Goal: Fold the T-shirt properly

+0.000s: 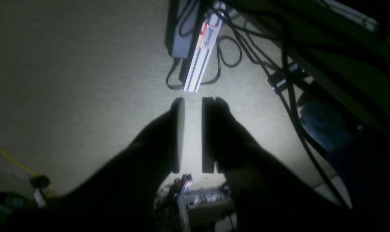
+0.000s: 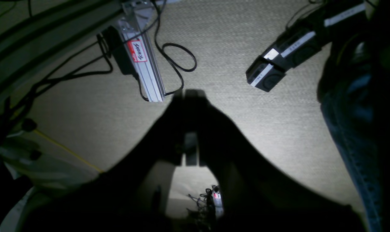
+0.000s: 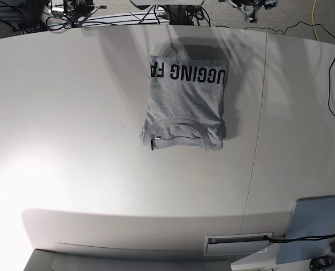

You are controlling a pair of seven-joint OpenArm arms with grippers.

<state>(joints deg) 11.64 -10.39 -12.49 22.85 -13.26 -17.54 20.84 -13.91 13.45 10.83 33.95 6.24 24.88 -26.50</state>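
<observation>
The T-shirt [image 3: 184,104] lies folded into a compact grey rectangle on the white table [image 3: 71,141], in the far middle of the base view. Black block letters run along its far edge and the ribbed collar faces the near edge. Neither gripper is near it. In the left wrist view my left gripper [image 1: 192,103] hangs over carpeted floor, shut, with only a narrow gap and nothing between its fingers. In the right wrist view my right gripper [image 2: 188,93] also hangs above the floor, its fingers pressed together, shut on nothing.
An aluminium rail [image 1: 201,54] with a power brick and looping black cables [image 1: 229,51] lies on the carpet below both grippers. A leg in blue jeans [image 2: 359,106] stands beside them. A seam [image 3: 258,130] crosses the table; a grey panel [image 3: 317,226] sits at its near right.
</observation>
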